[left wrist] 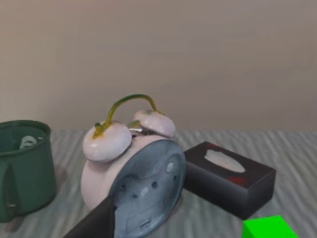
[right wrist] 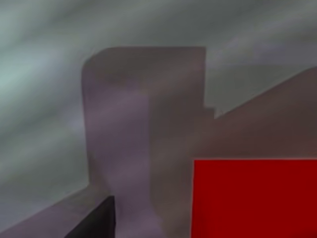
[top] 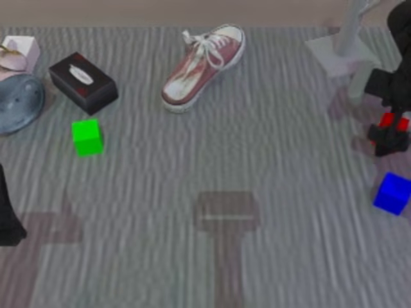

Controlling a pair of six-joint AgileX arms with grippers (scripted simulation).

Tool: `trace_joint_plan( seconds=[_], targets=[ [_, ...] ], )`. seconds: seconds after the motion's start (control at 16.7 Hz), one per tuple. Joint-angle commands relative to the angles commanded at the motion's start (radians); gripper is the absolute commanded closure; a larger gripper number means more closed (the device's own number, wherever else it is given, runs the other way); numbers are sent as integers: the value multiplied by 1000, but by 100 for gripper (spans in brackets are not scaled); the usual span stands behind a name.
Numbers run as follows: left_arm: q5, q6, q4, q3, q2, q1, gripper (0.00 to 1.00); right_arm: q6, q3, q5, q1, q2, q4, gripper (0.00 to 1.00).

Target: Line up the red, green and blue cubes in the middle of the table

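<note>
Blue cube (top: 392, 193) sits nearest the front on the striped grey worktop (top: 212, 154), at the right edge and well to the right of the sneaker (top: 204, 66), my landmark. Just behind it the right hand (top: 390, 136) is down around the red cube (top: 392, 121), red showing on both sides of the dark fingers; whether they are clamped or merely straddling it I cannot tell. The right wrist view shows a flat red face (right wrist: 253, 198) close up. The green cube (top: 87, 137) rests left of the sneaker and nearer the front, just in front of the black tissue box (top: 83, 81). The left hand (top: 8, 221) idles at the left edge, mostly out of view, its opening unreadable.

Likely trouble: the cubes are smooth, hard and sharp-edged, so a grip taken off-centre could let the red one twist or slip free. The blue cube lies close enough that a low sweep towards the middle may knock it.

Left of the box, the alarm clock (left wrist: 136, 173) is rounded and glossy, with twin bells; the mug (left wrist: 22, 168) is dark green.
</note>
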Motion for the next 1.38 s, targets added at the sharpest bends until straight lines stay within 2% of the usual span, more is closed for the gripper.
trace_joint_plan(
  seconds=[0.3, 1.08, 1.38],
  targets=[
    [0, 0, 0, 0, 0, 0, 0, 0, -22, 0, 0, 10, 26, 0],
    [0, 0, 0, 0, 0, 0, 0, 0, -22, 0, 0, 10, 26, 98],
    [0, 0, 0, 0, 0, 0, 0, 0, -22, 0, 0, 10, 26, 100]
  ],
)
